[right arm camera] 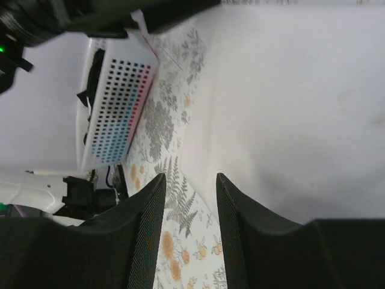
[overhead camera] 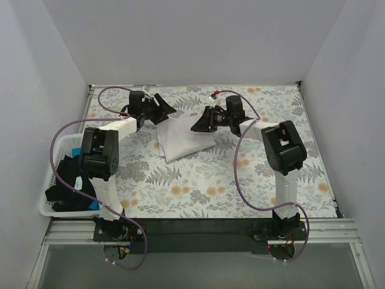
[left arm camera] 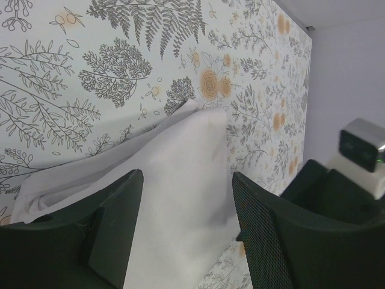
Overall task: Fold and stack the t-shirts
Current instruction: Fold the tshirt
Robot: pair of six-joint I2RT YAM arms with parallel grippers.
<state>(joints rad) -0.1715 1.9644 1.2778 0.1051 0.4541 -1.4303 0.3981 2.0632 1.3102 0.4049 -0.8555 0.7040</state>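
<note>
A folded white t-shirt (overhead camera: 180,140) lies on the floral tablecloth (overhead camera: 204,186) at the middle back. My left gripper (overhead camera: 168,109) hovers open over the shirt's far left corner; in the left wrist view (left arm camera: 186,180) the white shirt (left arm camera: 174,180) fills the gap between the jaws. My right gripper (overhead camera: 198,125) is open over the shirt's far right edge; in the right wrist view (right arm camera: 189,179) the shirt's edge (right arm camera: 289,108) runs past the jaws. Neither gripper holds cloth. Black t-shirts (overhead camera: 68,180) and bright blue cloth (overhead camera: 77,150) lie in the basket.
A white slotted basket (overhead camera: 50,180) stands at the left table edge; it also shows in the right wrist view (right arm camera: 117,114). White walls close in the table on three sides. The right arm (left arm camera: 337,198) shows close by in the left wrist view.
</note>
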